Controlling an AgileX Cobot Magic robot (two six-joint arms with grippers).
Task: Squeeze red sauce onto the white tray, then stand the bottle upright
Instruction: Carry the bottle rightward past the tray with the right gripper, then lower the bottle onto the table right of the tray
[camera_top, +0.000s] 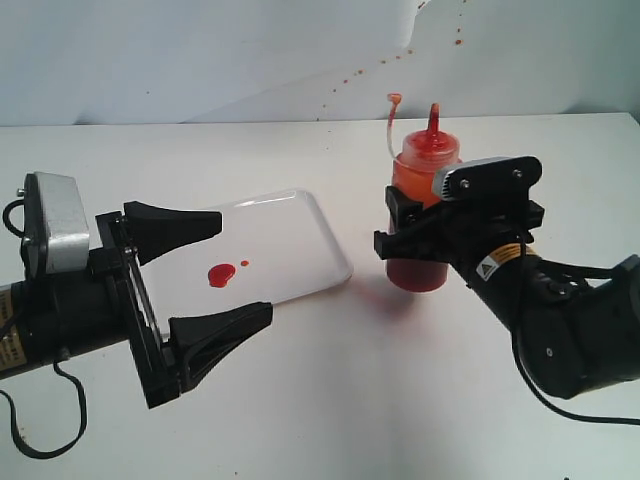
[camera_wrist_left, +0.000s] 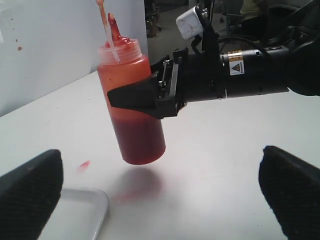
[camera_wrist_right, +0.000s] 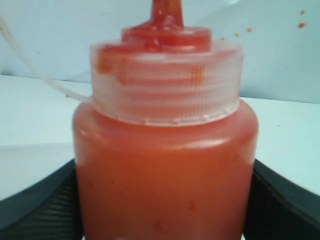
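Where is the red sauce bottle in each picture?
Exterior view: the bottle is right of centre, beside the white tray.
Left wrist view: the bottle is left of centre, nozzle up.
Right wrist view: the bottle fills the picture, close up.
Shared landmark: the right pincer gripping its sides, in all three.

Warning-triangle sticker (camera_top: 490, 267) on right arm (camera_top: 565, 325); print too small to read.

the bottle (camera_wrist_left: 131, 95) is smooth translucent plastic with a ribbed collar (camera_wrist_right: 165, 85) (smeared wet red). the white tray (camera_top: 290, 240) is smooth, faintly shiny plastic; the red sauce (camera_top: 221, 274) is glossy. the left gripper (camera_top: 245, 266) has matt black fingers (camera_top: 180, 228); the surface (camera_top: 330, 400) is matt white.
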